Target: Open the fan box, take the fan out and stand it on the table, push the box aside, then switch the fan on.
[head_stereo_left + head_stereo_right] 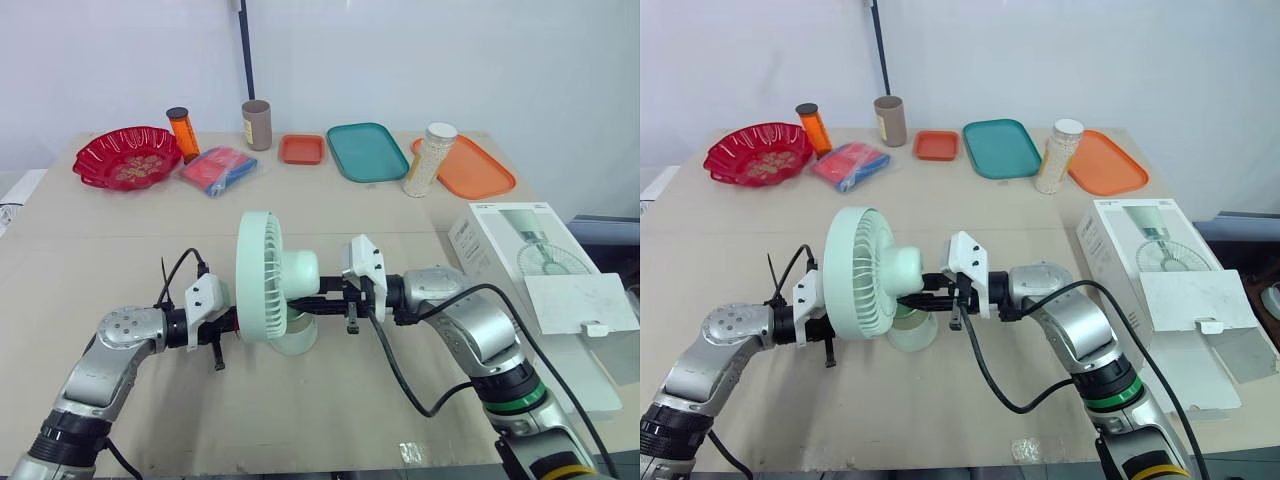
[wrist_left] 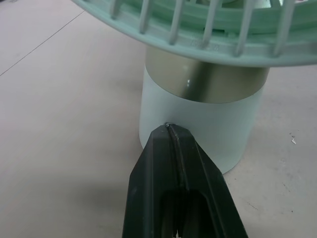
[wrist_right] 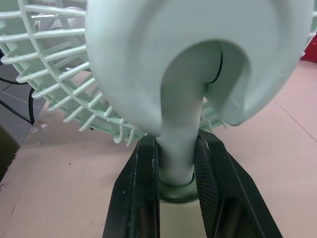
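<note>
Fan (image 1: 268, 280): pale green, standing upright on its round base (image 2: 198, 124) near the middle of the table (image 1: 100, 260). Its grille faces the robot's left and its motor housing the right.
Left gripper (image 2: 168, 130): on the fan's left, low over the table. Its fingers are clenched together with nothing between them, and their joined tip touches the side of the base.
Right gripper (image 3: 177, 148): on the fan's right, behind the head. It is grasping the neck (image 3: 178, 109), with one black finger pressed against each side just above the base.
Box (image 1: 520, 250): white, printed with a picture of the fan. It lies flat by the table's right edge, well apart from the fan, and its flap (image 1: 580, 300) lies open on the near side.
Far row, from the left: red bowl (image 1: 127, 157); orange bottle (image 1: 182, 133) with a dark cap; blue and red packet (image 1: 217, 169) just in front of the bottle; brown cylinder (image 1: 257, 125); small orange tray (image 1: 301, 149); teal tray (image 1: 366, 151); tall white-capped jar (image 1: 429, 160) at the left edge of a larger orange tray (image 1: 470, 168).
</note>
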